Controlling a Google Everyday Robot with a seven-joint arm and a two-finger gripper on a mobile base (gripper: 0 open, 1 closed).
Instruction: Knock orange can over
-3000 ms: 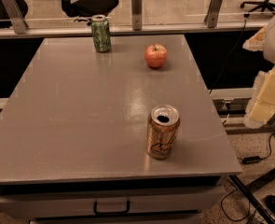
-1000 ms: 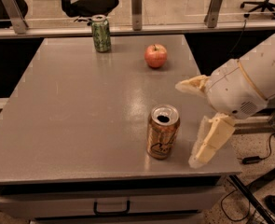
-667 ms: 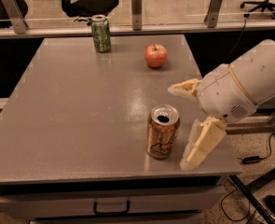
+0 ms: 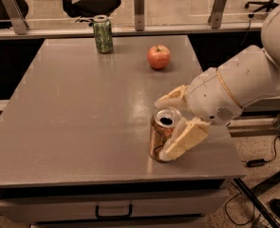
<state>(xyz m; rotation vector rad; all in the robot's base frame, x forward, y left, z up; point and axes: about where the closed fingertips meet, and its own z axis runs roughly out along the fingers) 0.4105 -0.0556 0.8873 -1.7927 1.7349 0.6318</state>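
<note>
The gripper (image 4: 164, 126) is being brought in from the right, closer than a moment ago. Its fingers are being closed around the orange can (image 4: 156, 137). The can is still being left upright near the front right edge of the table (image 4: 82, 103), so the knock is still to be done.

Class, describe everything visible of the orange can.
The orange can is a metal drink can, orange-gold with dark lettering and a silver, opened top. It stands upright near the front right of the grey table. The gripper is at it from the right, jaws closing, one either side; one covers its lower right. Contact cannot be told.
</note>
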